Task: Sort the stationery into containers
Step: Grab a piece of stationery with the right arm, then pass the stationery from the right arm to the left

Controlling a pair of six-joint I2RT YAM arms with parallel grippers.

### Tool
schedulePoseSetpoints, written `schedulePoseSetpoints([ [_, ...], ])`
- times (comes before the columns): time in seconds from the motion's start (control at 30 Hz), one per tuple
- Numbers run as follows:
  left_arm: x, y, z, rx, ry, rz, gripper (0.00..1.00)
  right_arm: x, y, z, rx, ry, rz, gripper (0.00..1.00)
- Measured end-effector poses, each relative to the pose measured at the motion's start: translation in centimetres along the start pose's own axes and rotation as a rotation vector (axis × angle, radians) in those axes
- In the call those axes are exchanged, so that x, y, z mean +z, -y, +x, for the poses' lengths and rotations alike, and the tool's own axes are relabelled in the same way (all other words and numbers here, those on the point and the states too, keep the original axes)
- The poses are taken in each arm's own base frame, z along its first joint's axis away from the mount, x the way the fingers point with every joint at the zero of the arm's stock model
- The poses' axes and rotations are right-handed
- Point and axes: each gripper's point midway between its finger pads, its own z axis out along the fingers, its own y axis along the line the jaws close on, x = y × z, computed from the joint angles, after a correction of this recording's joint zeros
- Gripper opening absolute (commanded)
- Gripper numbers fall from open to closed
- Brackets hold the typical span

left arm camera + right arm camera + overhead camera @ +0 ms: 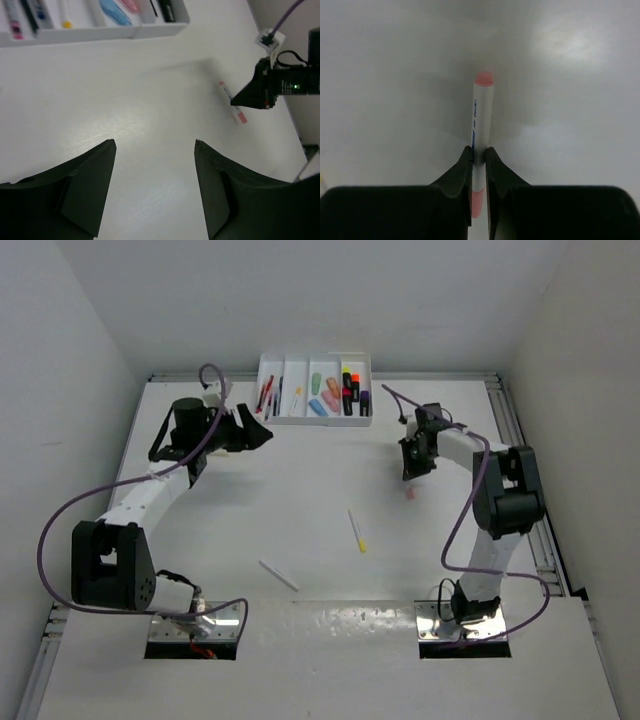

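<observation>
The right gripper point(479, 151) is closed on a white pen with pink ends point(481, 114). Its two fingers pinch the barrel near the pink end closest to the wrist, and the other pink end points away toward 12 o'clock in the wrist view. The pen lies level, low over the white table point(300, 490); whether it touches the surface cannot be told. Seen from above, this grip sits at about 3 o'clock from the table's middle.

The left gripper point(155, 144) hovers with its jaws spread wide and nothing between them, at about 10 o'clock from the table's middle and just at 7 o'clock of the white tray point(358, 421).

The tray stands at the table's 12 o'clock edge. Its leftmost compartment holds red pens point(266, 393), the next a thin yellow-tipped pen point(296, 397), the third blue, orange and green highlighters point(325, 397), and the rightmost dark highlighters with yellow, orange and purple on them point(354, 393).

Three items lie loose: a white pen with a yellow tip point(357, 531) near the table's middle, a plain white pen point(278, 575) at its 7 o'clock, well apart, and one more partly hidden under the left arm.
</observation>
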Motion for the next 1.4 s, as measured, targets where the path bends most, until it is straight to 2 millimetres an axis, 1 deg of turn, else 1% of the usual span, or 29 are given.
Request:
schedulePoseSetpoints([
  [0.03, 0.0, 0.7, 0.9, -0.006, -0.02, 0.035, 0.7, -0.7, -1.3, 1.1, -0.028, -0.008, -0.043, 0.0],
  [0.1, 0.0, 2.0, 2.7, -0.012, -0.064, 0.093, 0.7, -2.1, -3.8, 2.3, -0.083, 0.0, -0.125, 0.0],
  [0.27, -0.1, 4.3, 8.0, -0.033, -0.186, 0.184, 0.71, -6.2, -10.3, 2.9, -0.228, 0.094, -0.328, 0.0],
  [0.33, -0.2, 4.9, 9.3, -0.044, -0.218, 0.203, 0.71, -7.8, -12.5, 3.0, -0.289, 0.128, -0.402, 0.0],
  [0.4, -0.3, 5.5, 10.1, -0.05, -0.237, 0.223, 0.71, -9.2, -14.6, 3.1, -0.352, 0.157, -0.472, 0.0],
  [0.47, -0.4, 6.3, 10.4, -0.053, -0.248, 0.251, 0.71, -10.5, -16.5, 3.4, -0.416, 0.179, -0.531, 0.0],
  [0.57, -0.4, 7.8, 10.7, -0.053, -0.259, 0.303, 0.71, -11.8, -18.7, 4.2, -0.498, 0.19, -0.591, 0.0],
  [0.67, -0.3, 9.5, 11.4, -0.057, -0.289, 0.362, 0.71, -12.6, -20.6, 5.4, -0.566, 0.178, -0.637, 0.0],
  [0.73, -0.2, 10.5, 12.2, -0.062, -0.322, 0.398, 0.71, -12.8, -21.3, 6.1, -0.598, 0.164, -0.657, 0.0],
  [0.8, 0.0, 11.7, 13.2, -0.074, -0.366, 0.44, 0.7, -13.0, -21.6, 6.5, -0.609, 0.153, -0.666, 0.0],
  [0.83, 0.0, 11.9, 13.4, -0.077, -0.376, 0.448, 0.7, -13.1, -21.7, 6.5, -0.614, 0.152, -0.669, 0.0],
  [0.97, -0.1, 13.1, 14.8, -0.092, -0.43, 0.496, 0.68, -13.6, -22.0, 6.0, -0.621, 0.164, -0.673, 0.0],
  [1.07, -0.2, 13.7, 15.4, -0.106, -0.459, 0.518, 0.67, -13.9, -22.3, 5.6, -0.629, 0.177, -0.677, 0.0],
  [1.17, -0.2, 14.0, 15.6, -0.122, -0.471, 0.535, 0.66, -14.2, -22.7, 5.7, -0.64, 0.175, -0.687, 0.0],
  [1.27, -0.1, 14.4, 15.3, -0.138, -0.469, 0.551, 0.65, -14.3, -23.0, 6.0, -0.655, 0.169, -0.693, 0.0],
  [1.37, -0.1, 15.0, 14.8, -0.155, -0.46, 0.577, 0.63, -14.3, -23.3, 6.3, -0.667, 0.163, -0.699, 0.0],
  [1.4, -0.2, 15.2, 14.6, -0.16, -0.457, 0.585, 0.6, -14.3, -23.3, 6.4, -0.668, 0.163, -0.699, 0.0],
])
